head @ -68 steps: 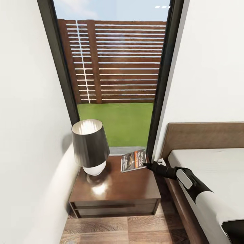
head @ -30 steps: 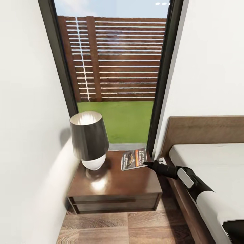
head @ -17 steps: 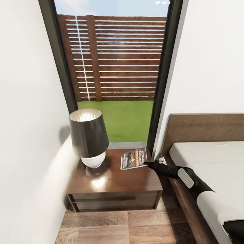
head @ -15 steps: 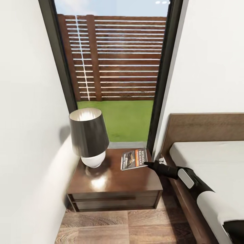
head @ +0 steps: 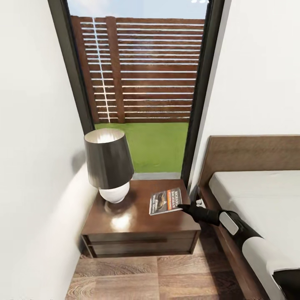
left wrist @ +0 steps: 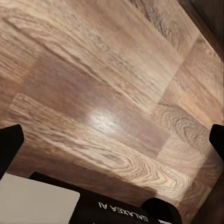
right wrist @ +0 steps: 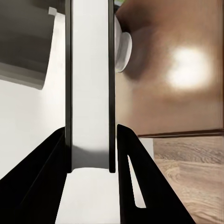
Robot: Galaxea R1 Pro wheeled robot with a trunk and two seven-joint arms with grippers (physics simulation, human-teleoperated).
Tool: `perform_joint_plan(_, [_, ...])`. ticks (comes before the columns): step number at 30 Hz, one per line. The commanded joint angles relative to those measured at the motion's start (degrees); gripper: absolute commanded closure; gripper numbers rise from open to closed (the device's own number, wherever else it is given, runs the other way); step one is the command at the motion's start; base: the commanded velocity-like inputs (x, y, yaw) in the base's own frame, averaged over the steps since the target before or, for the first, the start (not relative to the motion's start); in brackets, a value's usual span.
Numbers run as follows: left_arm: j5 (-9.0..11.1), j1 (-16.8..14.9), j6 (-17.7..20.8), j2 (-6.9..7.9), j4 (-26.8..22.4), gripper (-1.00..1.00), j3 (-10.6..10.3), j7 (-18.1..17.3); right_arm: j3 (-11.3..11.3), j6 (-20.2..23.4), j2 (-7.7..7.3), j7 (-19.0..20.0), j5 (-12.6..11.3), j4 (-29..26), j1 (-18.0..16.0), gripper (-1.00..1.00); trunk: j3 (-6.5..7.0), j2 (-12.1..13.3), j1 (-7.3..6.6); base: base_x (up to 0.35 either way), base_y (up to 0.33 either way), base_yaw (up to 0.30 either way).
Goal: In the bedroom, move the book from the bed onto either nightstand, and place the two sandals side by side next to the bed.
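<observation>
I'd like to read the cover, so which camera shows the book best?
The head view: the book is held face up above the nightstand, lettering showing, the right gripper at its edge. The right wrist view sees the book edge-on between the fingers. The left wrist view looks at floor.

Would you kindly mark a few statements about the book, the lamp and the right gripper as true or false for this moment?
1. The thin dark-covered paperback book lies flat on the pale mattress. False: its edge is between the fingers of the right gripper, over the top of the dark brown wooden nightstand.
2. A lamp with a dark shade and white base stands on that nightstand. True.
3. The lamp stands between the book and the wooden-framed bed. False: the book is on the bed's side and the lamp on the wall side.
4. The left gripper faces brown wood-plank floor, its fingers wide apart. True.
</observation>
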Motion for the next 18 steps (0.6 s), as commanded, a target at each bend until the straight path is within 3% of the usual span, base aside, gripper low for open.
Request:
perform_joint_plan(1, [0.7, 0.3, 0.2, 0.14, -1.4, -1.00, 0.3, 0.6, 0.2, 0.2, -0.05, 0.1, -0.4, 0.1, 0.0, 1.00, -0.23, -0.4, 0.22, 0.000, 0.000, 0.000])
perform_joint_plan(10, [0.7, 2.7, 5.5, -0.15, -15.8, -1.00, 6.9, 1.8, 0.2, 0.2, -0.08, 0.1, -0.4, 0.2, 0.0, 1.00, -1.84, -4.0, 2.20, 0.000, 0.000, 0.000])
perform_joint_plan(13, [0.6, 3.0, 6.3, -0.37, -17.1, -1.00, 7.8, 2.8, 0.1, 0.2, -0.13, 0.1, -0.5, 0.2, 0.0, 1.00, -2.38, -5.3, 2.86, 0.000, 0.000, 0.000])
perform_joint_plan(18, [0.6, 3.1, 5.1, -0.52, -14.9, -1.00, 8.5, 3.4, 0.1, 0.3, -0.14, 0.1, -0.5, 0.1, 0.0, 1.00, -3.28, -7.3, 3.96, 0.000, 0.000, 0.000])
